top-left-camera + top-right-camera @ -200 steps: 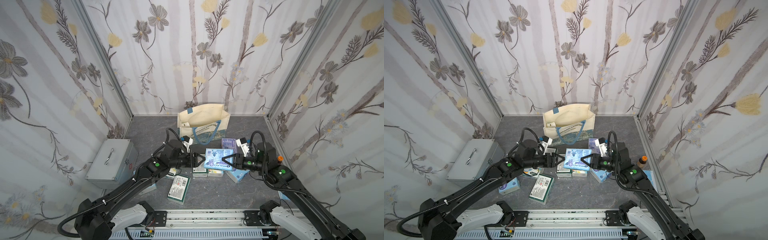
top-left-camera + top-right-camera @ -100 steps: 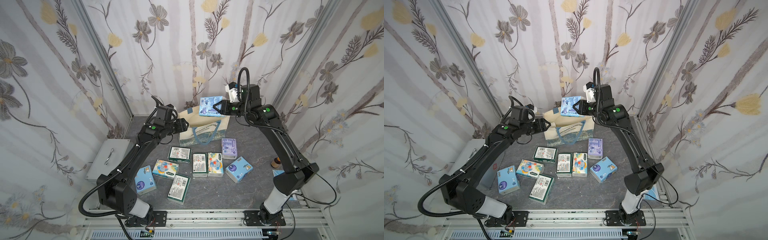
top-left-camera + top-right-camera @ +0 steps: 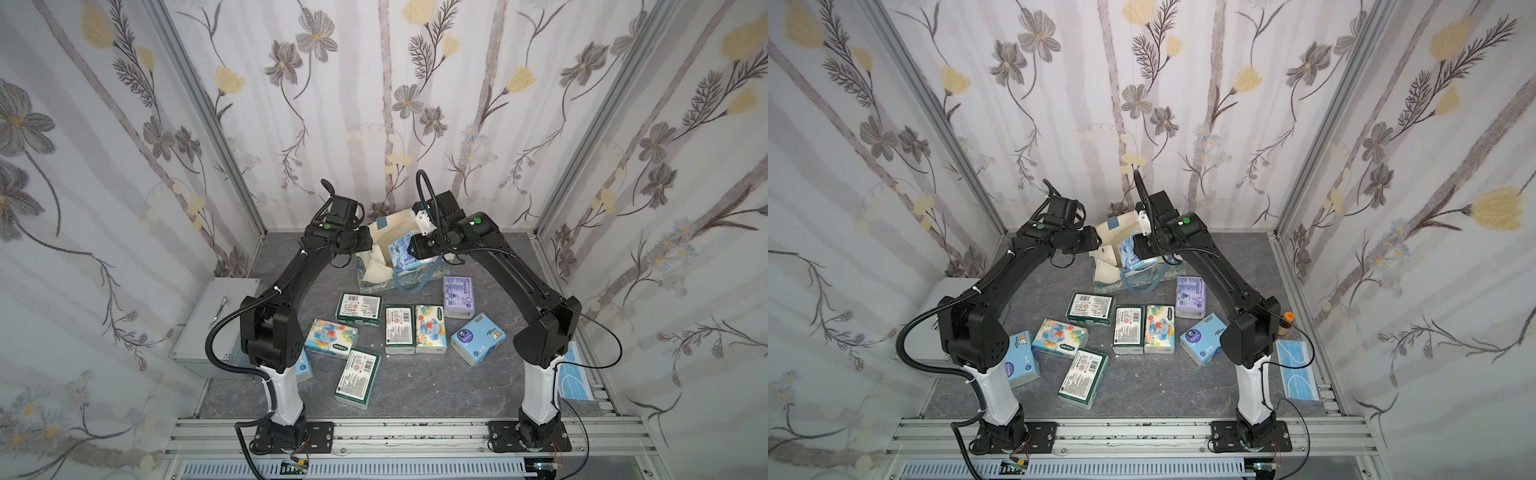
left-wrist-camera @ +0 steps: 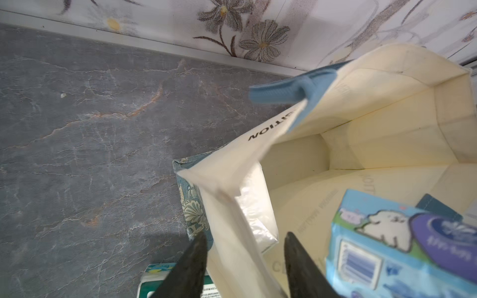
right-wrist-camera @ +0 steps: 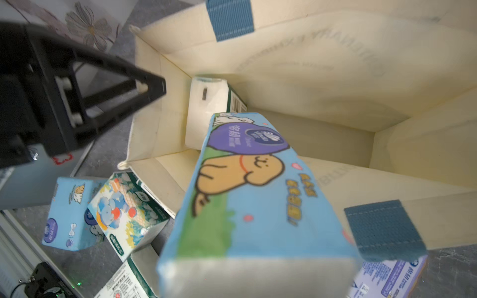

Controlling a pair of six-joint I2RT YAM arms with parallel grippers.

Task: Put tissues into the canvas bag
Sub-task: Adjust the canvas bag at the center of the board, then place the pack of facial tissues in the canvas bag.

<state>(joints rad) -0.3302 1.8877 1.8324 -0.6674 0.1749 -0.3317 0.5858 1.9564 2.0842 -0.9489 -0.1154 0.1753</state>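
The cream canvas bag (image 3: pixel 376 272) with blue handles stands open at the back of the table. My left gripper (image 4: pixel 244 245) is at its left rim, one finger inside and one outside, closing on the folded side wall. My right gripper (image 3: pixel 415 249) is shut on a light blue tissue pack (image 5: pixel 253 193) and holds it tilted, nose down in the bag's mouth; the pack hides its fingertips in the right wrist view. Another pack (image 5: pixel 209 111) stands inside the bag. Several tissues lie loose on the table: green (image 3: pixel 358 308), elephant-printed (image 3: pixel 331 337), lavender (image 3: pixel 458 297), light blue (image 3: pixel 478 338).
A silver metal case (image 3: pixel 216 328) sits at the left behind my left arm. A flat blue mask packet (image 3: pixel 575 378) lies at the right edge, with a small orange-capped bottle (image 3: pixel 1285 322) beside it. Flowered walls close three sides.
The right gripper lifted the light blue pack from the table's middle to above the bag, then lowered it into the mouth. The left gripper moved to the bag's left rim and is closing on it.
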